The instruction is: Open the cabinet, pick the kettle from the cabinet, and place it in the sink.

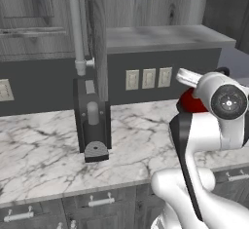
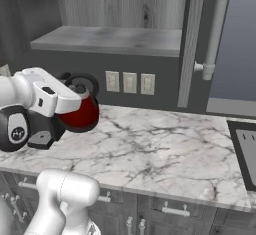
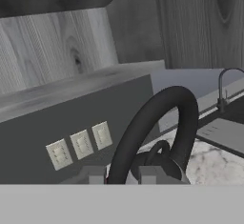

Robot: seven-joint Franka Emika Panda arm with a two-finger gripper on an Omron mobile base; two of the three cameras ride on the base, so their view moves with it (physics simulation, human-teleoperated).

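The red kettle hangs a little above the marble counter, below the cabinet shelf and in front of the wall outlets. My gripper is shut on its black arched handle. In the hand view the handle of the kettle arches up between my fingertips. From the left, the kettle peeks out red behind my arm. The cabinet stands open, its shelf bare, with a door swung out. The black sink lies at the counter's right end, and its sink basin shows with a thin faucet.
A dark appliance stands on the counter left of the open door and its silver bar handle. Three outlets sit on the back wall. The marble counter stretches between the kettle and the sink.
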